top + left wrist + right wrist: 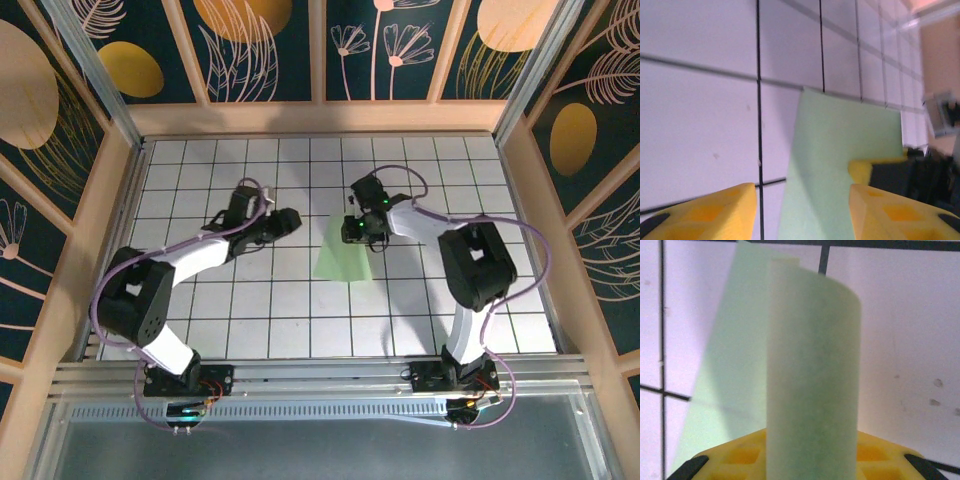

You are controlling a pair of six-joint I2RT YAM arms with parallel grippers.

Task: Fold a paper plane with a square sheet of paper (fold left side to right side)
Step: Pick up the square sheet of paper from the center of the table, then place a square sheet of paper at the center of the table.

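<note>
- I am about to pinch the square sheet of paper (pixel 340 262) in my right jaws, which are closing on it near its far end. The lifted flap is curling upright above the rest, which is lying flat on the counter (pixel 250 300).
- My left jaws are hovering just left of the sheet, spread wide and gripping nothing.
- The flap is bowing rather than creasing. If I pull it across while nothing is pinning the flat part, the sheet will likely slide and the fold skew.
- Nothing else is lying near the sheet; only my left fingers (pixel 715 210) are crowding it.
</note>
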